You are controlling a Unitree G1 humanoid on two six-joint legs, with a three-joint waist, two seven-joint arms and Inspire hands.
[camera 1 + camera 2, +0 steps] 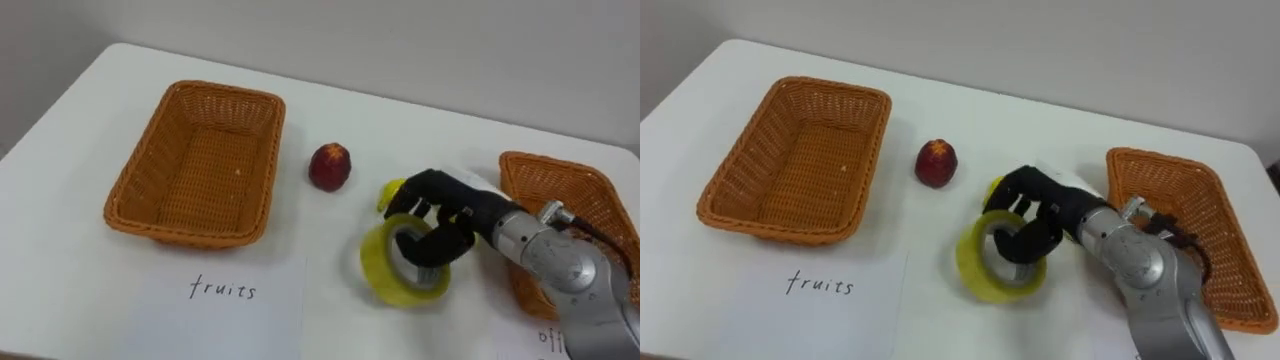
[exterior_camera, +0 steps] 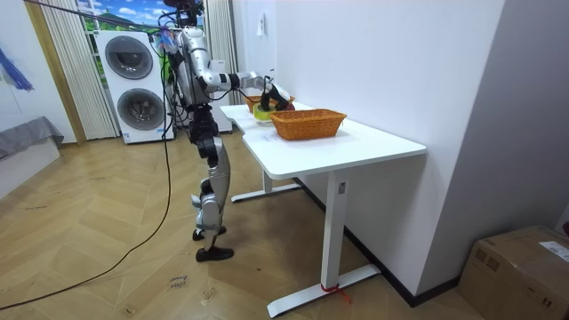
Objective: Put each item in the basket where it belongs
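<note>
A yellow tape roll [image 1: 400, 268] stands tilted just above the white table [image 1: 90, 110], with my right hand [image 1: 440, 215] curled through its hole and round its rim. The same roll [image 1: 995, 262] and right hand [image 1: 1035, 215] appear in the right eye view. Behind the hand peeks a small yellow object [image 1: 391, 190], mostly hidden. A red apple [image 1: 329, 166] sits between the baskets. The left wicker basket [image 1: 197, 162] is empty, with a paper label [image 1: 225, 300] marked for fruits in front of it. A second wicker basket [image 1: 565, 215] stands at the right.
The table [image 2: 356, 142] stands against a white wall, and I stand at its long front side, facing the wall. A cardboard box [image 2: 524, 267] is on the floor at the room view's right. Another paper label [image 1: 550, 338] lies near the right basket.
</note>
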